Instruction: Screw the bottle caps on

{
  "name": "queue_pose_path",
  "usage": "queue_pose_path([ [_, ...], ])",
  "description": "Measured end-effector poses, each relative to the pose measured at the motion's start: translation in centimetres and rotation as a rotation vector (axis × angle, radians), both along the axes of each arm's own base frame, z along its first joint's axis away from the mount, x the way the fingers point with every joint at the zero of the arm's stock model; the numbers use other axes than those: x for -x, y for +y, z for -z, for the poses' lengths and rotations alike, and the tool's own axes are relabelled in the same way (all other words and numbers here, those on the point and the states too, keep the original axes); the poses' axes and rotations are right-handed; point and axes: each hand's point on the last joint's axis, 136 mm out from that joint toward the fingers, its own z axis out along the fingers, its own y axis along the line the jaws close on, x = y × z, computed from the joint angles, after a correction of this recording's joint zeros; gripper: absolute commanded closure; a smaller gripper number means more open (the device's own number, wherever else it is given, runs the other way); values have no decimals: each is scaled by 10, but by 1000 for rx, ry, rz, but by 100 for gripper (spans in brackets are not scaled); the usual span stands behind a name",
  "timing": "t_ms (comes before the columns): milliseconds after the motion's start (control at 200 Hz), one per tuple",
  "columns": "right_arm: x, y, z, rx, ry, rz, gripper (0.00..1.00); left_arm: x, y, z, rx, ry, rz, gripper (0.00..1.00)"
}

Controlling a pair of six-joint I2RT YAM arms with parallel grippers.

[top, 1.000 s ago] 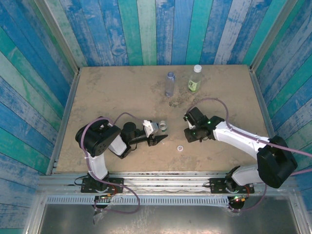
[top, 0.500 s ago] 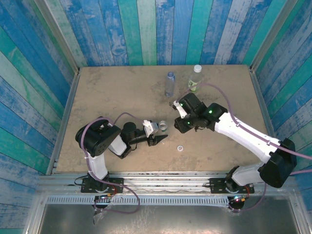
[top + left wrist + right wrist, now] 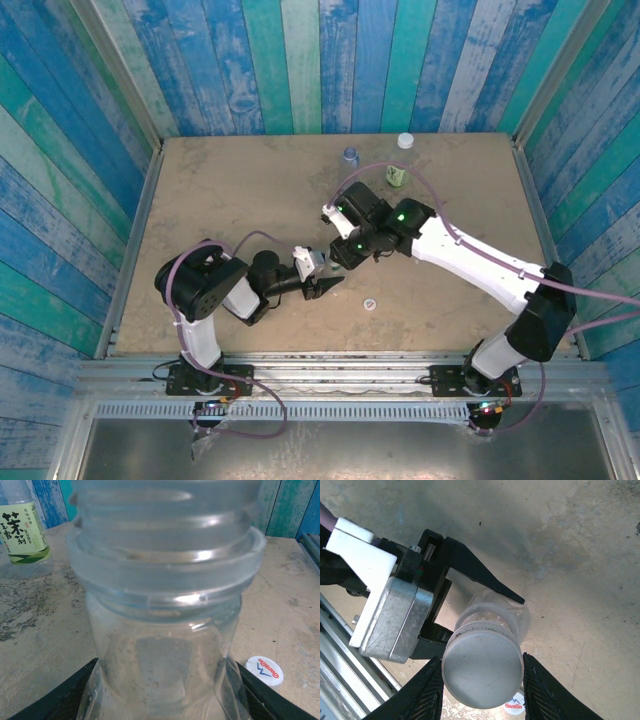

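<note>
My right pincer (image 3: 340,250) has just swung in from the 3 o'clock side and now sits directly over the plain clear bottle (image 3: 165,630). That is the change that matters. A second ago it was well apart from the bottle, and half a second ago it was partway across, nearer the 12 o'clock end of the table (image 3: 220,200).

In the right wrist view it is clenched on the pale grey cap (image 3: 482,672). The cap hangs just above the threaded neck and looks roughly centred. I cannot tell whether it is touching the threads yet.

My left pincer (image 3: 482,622) has not shifted and keeps grasping the clear bottle by its body, close to the middle of the table. The left wrist view shows the neck threads bare and the bottle upright.

I judge the approach finished and the threading about to begin. The next move needs a straight descent, because a tilted cap would cross-thread.

The cap with the red-blue mark (image 3: 370,304) lies where it was, at about 5 o'clock from the held bottle. The green-label bottle (image 3: 397,176) and the blue-tinted bottle (image 3: 350,156) stand at the 12 o'clock edge. My right arm now partly covers them.
</note>
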Motion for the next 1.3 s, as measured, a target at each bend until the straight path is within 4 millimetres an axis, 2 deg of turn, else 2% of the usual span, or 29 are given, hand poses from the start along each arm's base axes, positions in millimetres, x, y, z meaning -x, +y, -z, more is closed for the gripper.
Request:
queue_pose_path([
  [291,-3,5,12,30,14,-18,58,0,0,0,-3,-5,1,39],
  [781,-5,9,13,65,25,-39,59,0,1,1,-7,-6,1,39],
  [1302,-1,12,17,172,-43,-134,57,1,1,1,-9,-9,1,39],
])
